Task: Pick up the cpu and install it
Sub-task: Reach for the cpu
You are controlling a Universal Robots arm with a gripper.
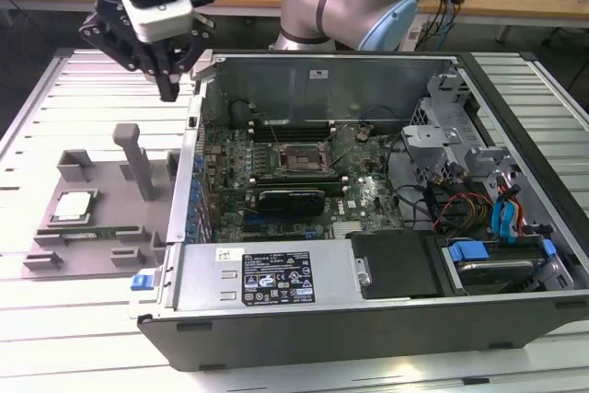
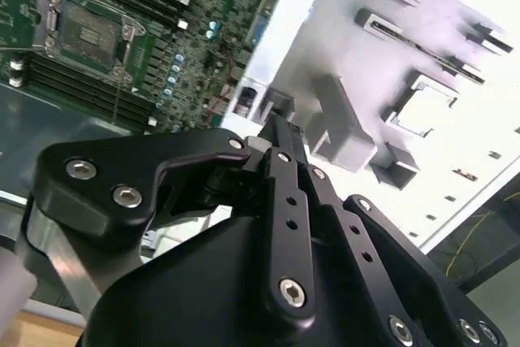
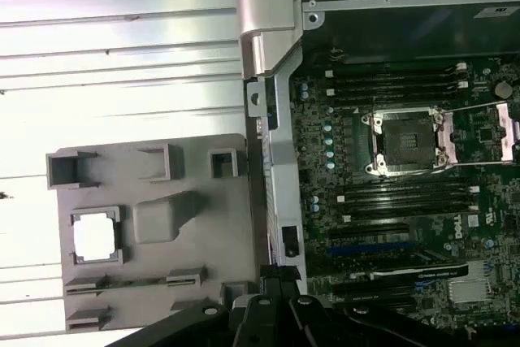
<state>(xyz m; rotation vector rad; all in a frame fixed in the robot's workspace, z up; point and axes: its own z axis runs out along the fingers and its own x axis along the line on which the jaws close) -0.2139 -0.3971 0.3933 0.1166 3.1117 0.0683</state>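
Observation:
The cpu (image 1: pixel 74 206) lies flat in a square pocket of the grey fixture plate (image 1: pixel 110 186), at the exterior view's left of the open computer case. It shows as a bright square in both wrist views (image 2: pixel 422 111) (image 3: pixel 95 237). The silver socket frame (image 1: pixel 302 158) on the motherboard stands open with its bracket raised (image 3: pixel 404 140) (image 2: pixel 89 34). My gripper (image 1: pixel 169 89) hangs high above the gap between the fixture plate and the case wall. Its fingers (image 2: pixel 276 123) are shut with nothing in them. The cpu lies well below it.
A grey upright post (image 1: pixel 138 161) rises from the fixture plate near the cpu. A long green memory stick (image 1: pixel 92 234) lies in a slot on the plate. The case's metal side wall (image 1: pixel 189 181) stands between plate and motherboard. Cables and drive bays (image 1: pixel 479 200) fill the case's right.

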